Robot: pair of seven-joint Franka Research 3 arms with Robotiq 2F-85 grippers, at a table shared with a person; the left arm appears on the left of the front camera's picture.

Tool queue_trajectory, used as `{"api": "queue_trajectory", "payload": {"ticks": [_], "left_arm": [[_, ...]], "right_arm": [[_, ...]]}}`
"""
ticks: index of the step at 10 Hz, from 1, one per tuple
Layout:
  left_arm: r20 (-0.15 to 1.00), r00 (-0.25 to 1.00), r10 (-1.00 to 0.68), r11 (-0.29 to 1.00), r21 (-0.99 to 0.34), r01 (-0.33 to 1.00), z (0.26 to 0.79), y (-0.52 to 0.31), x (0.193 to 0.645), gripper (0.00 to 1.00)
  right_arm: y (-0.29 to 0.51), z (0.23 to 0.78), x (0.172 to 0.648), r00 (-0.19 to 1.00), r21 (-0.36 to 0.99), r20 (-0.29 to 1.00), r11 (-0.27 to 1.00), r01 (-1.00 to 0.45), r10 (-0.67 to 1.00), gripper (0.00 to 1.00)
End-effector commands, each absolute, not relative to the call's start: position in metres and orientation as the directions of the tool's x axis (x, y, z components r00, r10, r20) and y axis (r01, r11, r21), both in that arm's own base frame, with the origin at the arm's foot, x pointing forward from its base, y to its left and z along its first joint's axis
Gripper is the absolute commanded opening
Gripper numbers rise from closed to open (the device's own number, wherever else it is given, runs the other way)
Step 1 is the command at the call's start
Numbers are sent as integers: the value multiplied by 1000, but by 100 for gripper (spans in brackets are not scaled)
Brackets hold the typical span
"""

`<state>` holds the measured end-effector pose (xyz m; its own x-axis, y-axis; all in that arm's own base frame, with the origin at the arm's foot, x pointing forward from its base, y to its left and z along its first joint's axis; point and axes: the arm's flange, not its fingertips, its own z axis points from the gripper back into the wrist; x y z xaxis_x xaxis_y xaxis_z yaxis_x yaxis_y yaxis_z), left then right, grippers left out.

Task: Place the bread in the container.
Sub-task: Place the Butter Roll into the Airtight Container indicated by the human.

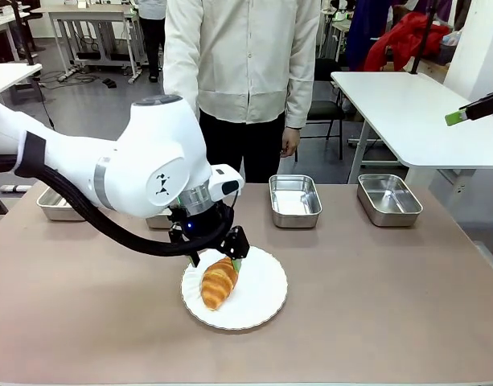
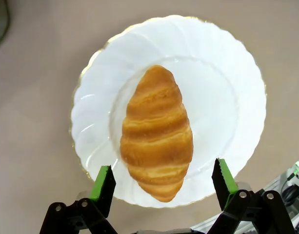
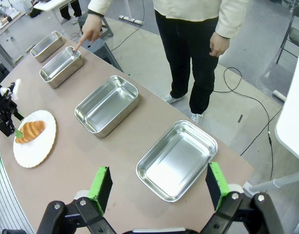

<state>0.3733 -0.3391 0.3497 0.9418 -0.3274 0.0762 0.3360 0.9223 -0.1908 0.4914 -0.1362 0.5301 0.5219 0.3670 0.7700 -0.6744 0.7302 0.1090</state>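
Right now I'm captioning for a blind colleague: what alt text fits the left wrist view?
A croissant lies in the middle of a round white plate on a brown table, seen from above. The left gripper is open, its green-padded jaws either side of the croissant's near end, not touching it.

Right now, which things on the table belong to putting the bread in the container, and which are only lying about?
Belong to the job:
bread, on the white plate
pointed-at pan, by the person's hand
left gripper, open over the bread

Lying about:
far-end pan
third pan
nearest pan
right gripper, open
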Motion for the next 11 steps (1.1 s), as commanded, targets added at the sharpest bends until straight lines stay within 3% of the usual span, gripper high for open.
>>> {"api": "queue_trajectory", "payload": {"ticks": [1,9,10,11], "left_arm": [[41,946,-322,930,-171,324,340,-353,377,100],[9,923,-384,923,-25,384,309,-376,375,100],[3,923,-385,923,-15,385,307,-376,377,95],[0,922,-386,922,-8,386,307,-376,377,81]], "right_arm": [[-136,531,491,518,110,774,728,-676,364,100],[-136,531,491,518,110,774,728,-676,364,100],[-136,531,491,518,110,774,728,-676,364,100],[-136,531,491,518,110,774,728,-676,364,100]]}}
